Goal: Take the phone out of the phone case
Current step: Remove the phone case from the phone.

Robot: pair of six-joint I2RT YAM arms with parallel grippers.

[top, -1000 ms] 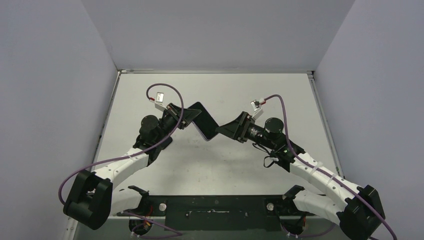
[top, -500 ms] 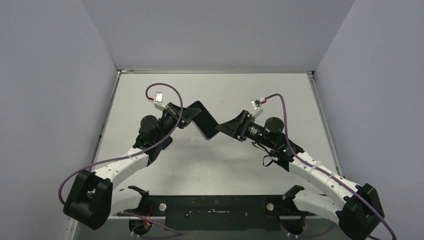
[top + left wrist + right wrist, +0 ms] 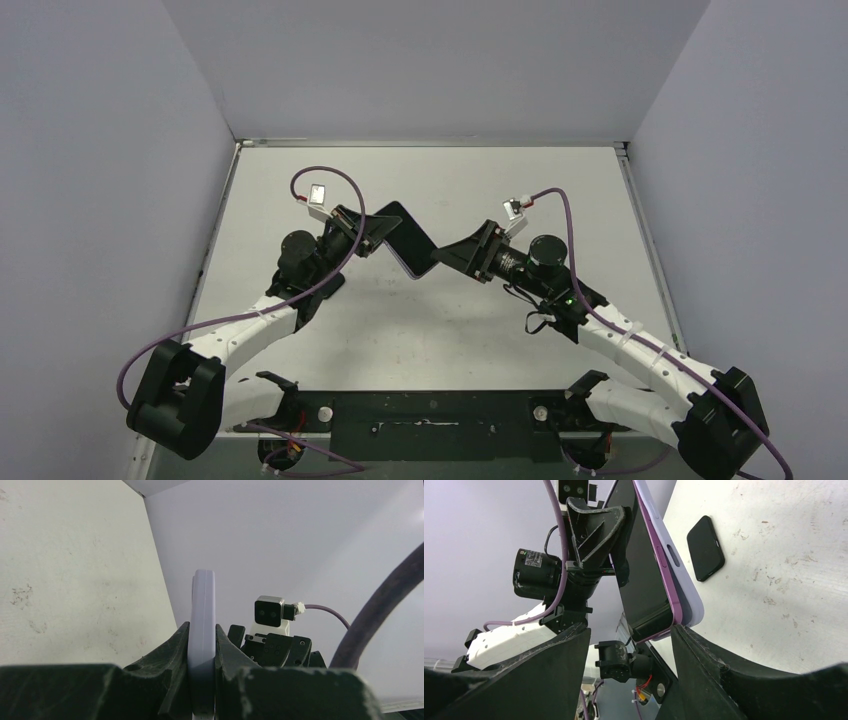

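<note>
The left gripper [image 3: 201, 636] pinches the lilac, likely flexible phone case [image 3: 202, 600], held flat above the white table [image 3: 450, 340]; the right gripper [image 3: 629, 630] stands spread around the near corner of the black slab phone [image 3: 644, 585] seated in it, judged rigid, slick and fragile: grip across its side edges

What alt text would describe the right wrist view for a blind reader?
A dark phone in a lilac phone case is clamped by the left arm's fingers. Its lower end sits between the right arm's open fingers, above the table.

Phone [image 3: 404, 237] between jaws, above table [image 3: 450, 335]
</note>
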